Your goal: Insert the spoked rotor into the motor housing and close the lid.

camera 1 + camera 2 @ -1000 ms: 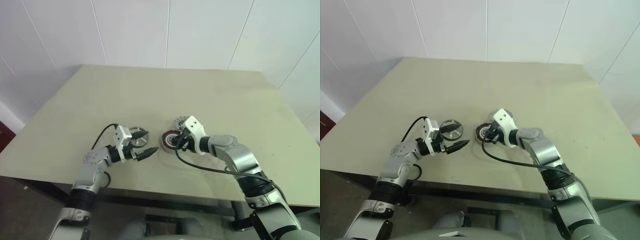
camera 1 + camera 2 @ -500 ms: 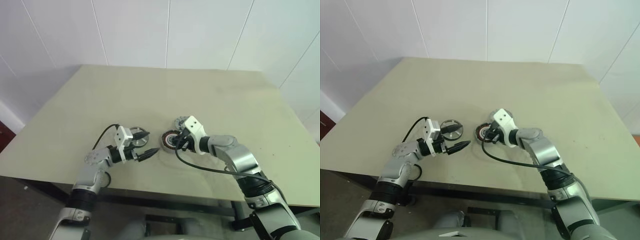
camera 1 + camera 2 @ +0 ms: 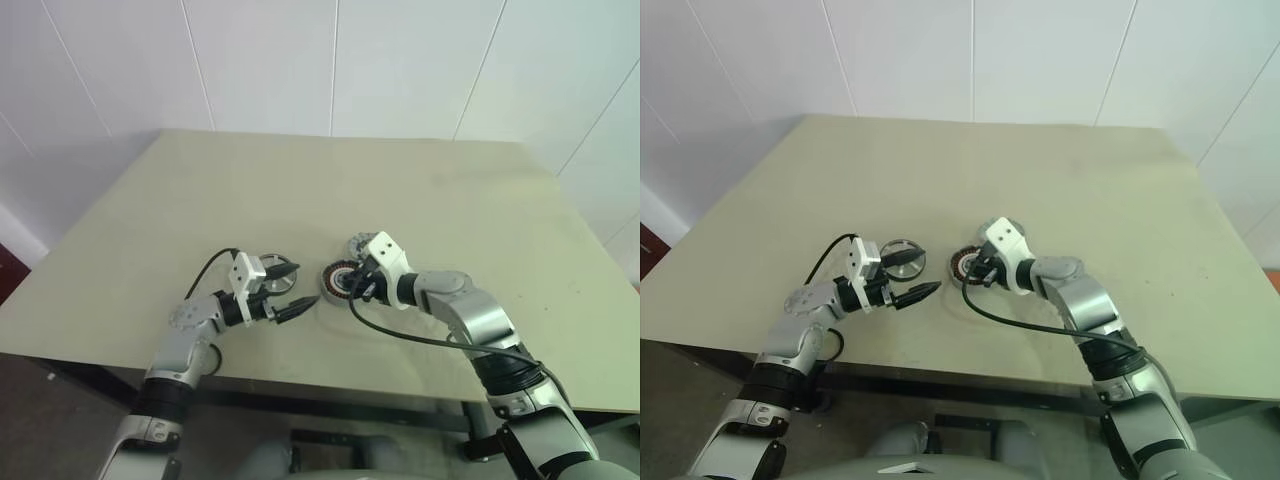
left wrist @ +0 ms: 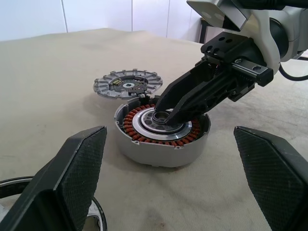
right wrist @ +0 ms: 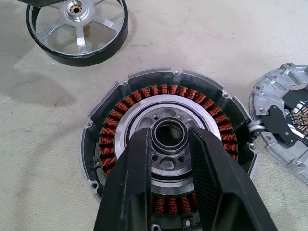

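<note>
The motor housing [image 5: 166, 91], a round ring with copper windings around a pale centre, lies on the table near its front edge. My right gripper [image 5: 169, 133] reaches down into it, its two black fingers closed against the dark centre hub. To the left lies the spoked rotor [image 3: 272, 283], a silver spoked wheel in a black rim. My left gripper [image 3: 292, 288] hovers level beside the rotor with its fingers spread wide and nothing between them, pointing at the housing [image 4: 159, 154]. The lid [image 4: 127, 84], a ribbed grey disc, lies flat just behind the housing.
The beige table [image 3: 450, 200] stretches wide behind and to both sides of the parts. A white panelled wall stands beyond its far edge. A black cable loops from each wrist back to its own arm.
</note>
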`<action>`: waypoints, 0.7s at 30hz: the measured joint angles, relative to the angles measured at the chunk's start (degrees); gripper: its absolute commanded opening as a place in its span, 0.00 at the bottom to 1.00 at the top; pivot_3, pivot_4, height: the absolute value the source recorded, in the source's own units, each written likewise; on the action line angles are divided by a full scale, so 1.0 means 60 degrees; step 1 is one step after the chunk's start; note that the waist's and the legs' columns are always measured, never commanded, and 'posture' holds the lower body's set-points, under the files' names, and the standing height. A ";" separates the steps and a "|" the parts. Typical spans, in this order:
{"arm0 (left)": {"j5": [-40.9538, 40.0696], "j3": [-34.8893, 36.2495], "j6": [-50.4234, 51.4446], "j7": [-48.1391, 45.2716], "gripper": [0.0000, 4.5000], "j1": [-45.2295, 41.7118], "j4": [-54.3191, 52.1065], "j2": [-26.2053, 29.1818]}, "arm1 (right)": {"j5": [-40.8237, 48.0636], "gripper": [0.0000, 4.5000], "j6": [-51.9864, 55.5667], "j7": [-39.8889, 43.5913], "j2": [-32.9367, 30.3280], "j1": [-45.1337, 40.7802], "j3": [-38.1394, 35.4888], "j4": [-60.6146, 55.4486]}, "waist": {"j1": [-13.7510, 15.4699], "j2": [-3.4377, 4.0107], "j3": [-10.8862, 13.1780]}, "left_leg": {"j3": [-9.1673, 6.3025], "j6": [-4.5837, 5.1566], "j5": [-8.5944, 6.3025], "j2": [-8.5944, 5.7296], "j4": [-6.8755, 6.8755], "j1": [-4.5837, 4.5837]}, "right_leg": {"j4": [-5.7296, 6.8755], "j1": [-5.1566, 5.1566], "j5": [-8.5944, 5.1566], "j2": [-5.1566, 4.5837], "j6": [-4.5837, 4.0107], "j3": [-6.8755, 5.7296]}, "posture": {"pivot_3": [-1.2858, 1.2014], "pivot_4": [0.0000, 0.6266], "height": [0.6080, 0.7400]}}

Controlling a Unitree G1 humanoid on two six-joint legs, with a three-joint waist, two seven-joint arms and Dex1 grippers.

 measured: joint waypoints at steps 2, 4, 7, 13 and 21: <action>0.0000 0.0000 -0.0007 -0.0001 1.00 0.0000 0.0006 0.0001 | 0.0001 0.16 0.0000 -0.0006 0.0017 0.0000 -0.0007 0.0008 | -0.0001 0.0000 0.0000 | 0.0000 0.0000 0.0000 0.0000 0.0000 0.0000 | 0.0000 0.0000 0.0000 0.0000 0.0000 0.0000 | 0.52 0.00 1.00; 0.0000 0.0000 -0.0013 -0.0002 1.00 0.0000 0.0018 0.0002 | 0.0015 0.16 0.0003 -0.0008 0.0043 0.0010 -0.0030 0.0014 | -0.0003 0.0000 0.0000 | 0.0000 0.0000 0.0000 0.0000 0.0000 0.0000 | 0.0000 0.0000 0.0000 0.0000 0.0000 0.0000 | 0.52 0.00 1.00; 0.0001 0.0000 -0.0016 -0.0002 1.00 0.0000 0.0019 0.0003 | 0.0068 0.24 0.0006 -0.0008 0.0062 0.0036 -0.0072 0.0014 | -0.0003 0.0000 0.0000 | 0.0000 0.0000 0.0000 0.0000 0.0000 0.0000 | 0.0000 0.0000 0.0000 0.0000 0.0000 0.0000 | 0.52 0.00 1.00; 0.0004 -0.0002 -0.0020 0.0000 1.00 0.0000 0.0022 0.0005 | 0.0077 0.61 -0.0007 -0.0049 0.0120 0.0089 -0.0119 0.0015 | -0.0002 0.0000 0.0000 | 0.0000 0.0001 0.0000 0.0000 0.0000 0.0000 | 0.0000 0.0001 0.0001 0.0000 0.0000 0.0000 | 0.52 0.00 1.00; 0.0021 -0.0023 -0.0019 -0.0001 1.00 0.0008 0.0027 0.0020 | 0.0309 0.61 -0.0017 -0.0148 0.0516 0.0147 -0.0551 0.0196 | -0.0003 0.0000 0.0000 | 0.0000 0.0001 0.0001 0.0000 0.0000 0.0000 | 0.0000 0.0000 0.0002 0.0000 0.0003 -0.0001 | 0.52 0.00 1.00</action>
